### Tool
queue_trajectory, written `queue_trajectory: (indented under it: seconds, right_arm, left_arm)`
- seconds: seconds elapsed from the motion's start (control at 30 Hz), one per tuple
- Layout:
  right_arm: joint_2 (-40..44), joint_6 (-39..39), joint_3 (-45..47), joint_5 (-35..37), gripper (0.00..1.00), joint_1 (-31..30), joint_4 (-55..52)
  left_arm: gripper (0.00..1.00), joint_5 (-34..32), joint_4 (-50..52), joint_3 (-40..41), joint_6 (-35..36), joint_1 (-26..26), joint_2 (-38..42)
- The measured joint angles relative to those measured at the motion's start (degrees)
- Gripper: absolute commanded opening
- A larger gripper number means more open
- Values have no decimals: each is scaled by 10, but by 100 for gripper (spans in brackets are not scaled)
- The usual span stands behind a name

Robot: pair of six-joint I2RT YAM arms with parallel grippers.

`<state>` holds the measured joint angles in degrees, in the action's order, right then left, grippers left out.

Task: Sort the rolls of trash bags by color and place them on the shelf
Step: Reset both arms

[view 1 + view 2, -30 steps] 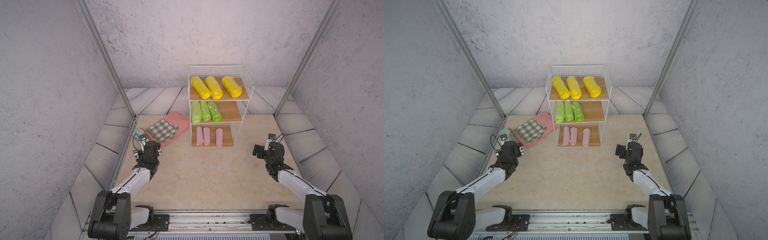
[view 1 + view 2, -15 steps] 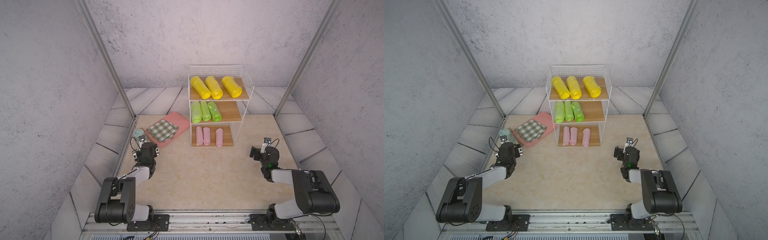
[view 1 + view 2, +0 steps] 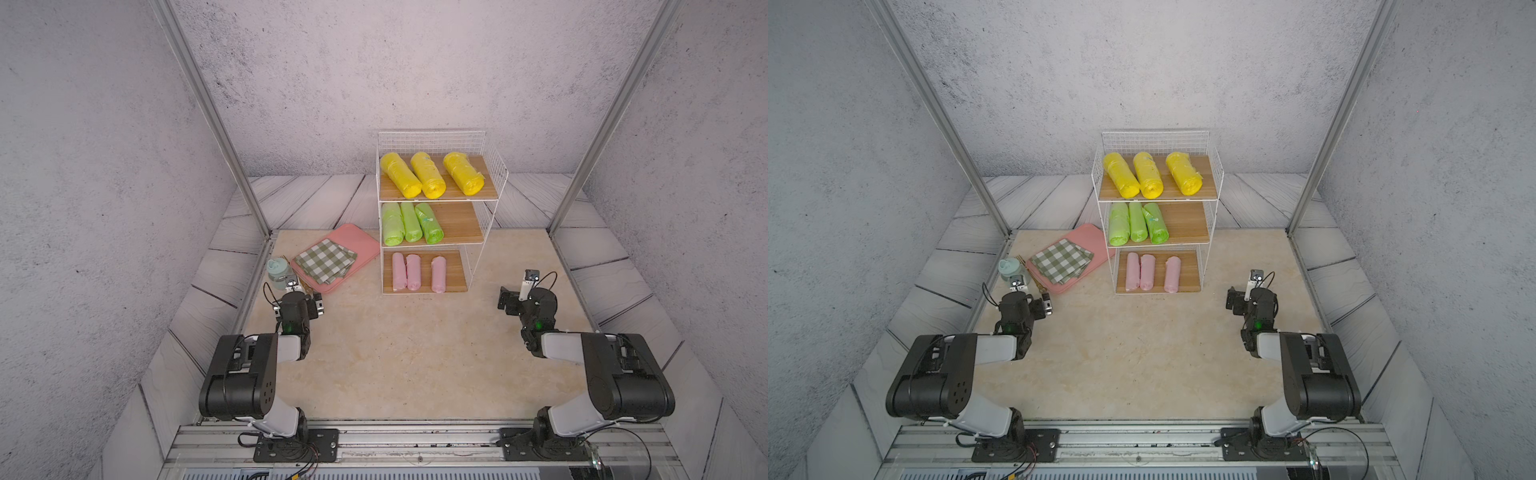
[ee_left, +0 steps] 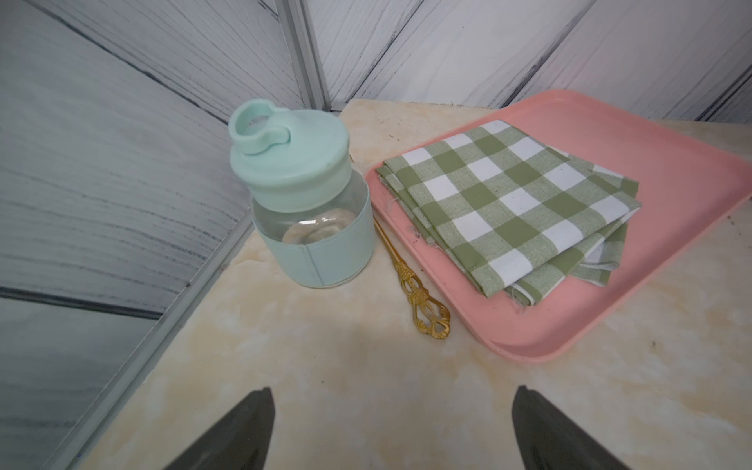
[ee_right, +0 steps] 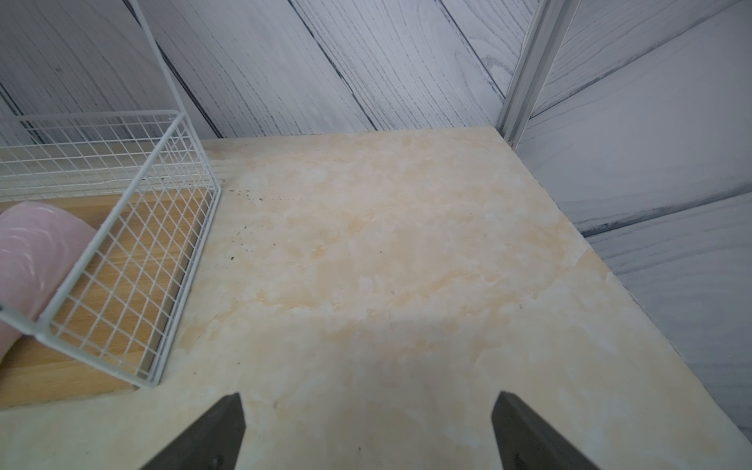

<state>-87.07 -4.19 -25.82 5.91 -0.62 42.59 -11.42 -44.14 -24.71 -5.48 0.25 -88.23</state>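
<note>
Glossy crinkled plastic pink roll (image 5: 28,252), white wire-and-wood shelf (image 5: 112,221), woven cloth (image 4: 508,203), smooth matt tray (image 4: 671,154), probably plastic

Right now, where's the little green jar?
In both top views the jar stands at the table's left edge, beside the pink tray, just beyond the left gripper.

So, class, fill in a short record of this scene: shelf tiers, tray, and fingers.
Shelf: three tiers, white wire, wooden boards
Top tier: three yellow rolls
Middle tier: three green rolls
Bottom tier: three pink rolls
Pink tray: holds checkered cloth
Beside tray: mint-lidded jar, gold utensil
Left fingers: open, empty
Right fingers: open, empty
</note>
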Motion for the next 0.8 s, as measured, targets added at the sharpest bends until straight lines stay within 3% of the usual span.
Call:
queue_trajectory:
  seconds: [0.8]
  right_arm:
    - [-1,2,0,0,99,0,-8]
  left_arm:
    - [97,17,7,-5,12,0,1]
